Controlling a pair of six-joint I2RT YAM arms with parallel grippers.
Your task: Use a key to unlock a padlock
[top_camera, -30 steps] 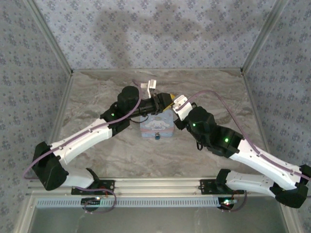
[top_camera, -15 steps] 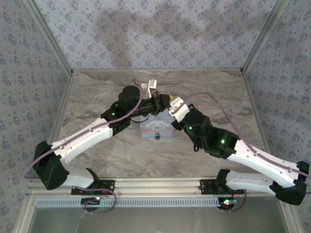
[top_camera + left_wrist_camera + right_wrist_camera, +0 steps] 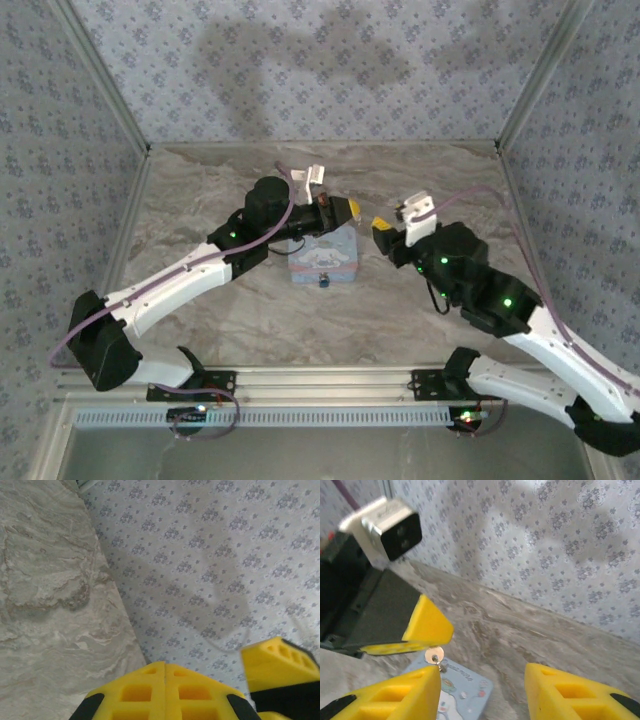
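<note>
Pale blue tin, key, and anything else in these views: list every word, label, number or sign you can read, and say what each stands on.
No text can be read.
pale blue tin: cartoon print; any lettering is too small and blurred to read.
white camera housing: a faint marking at most, too blurred to read.
key: no stamp legible.
</note>
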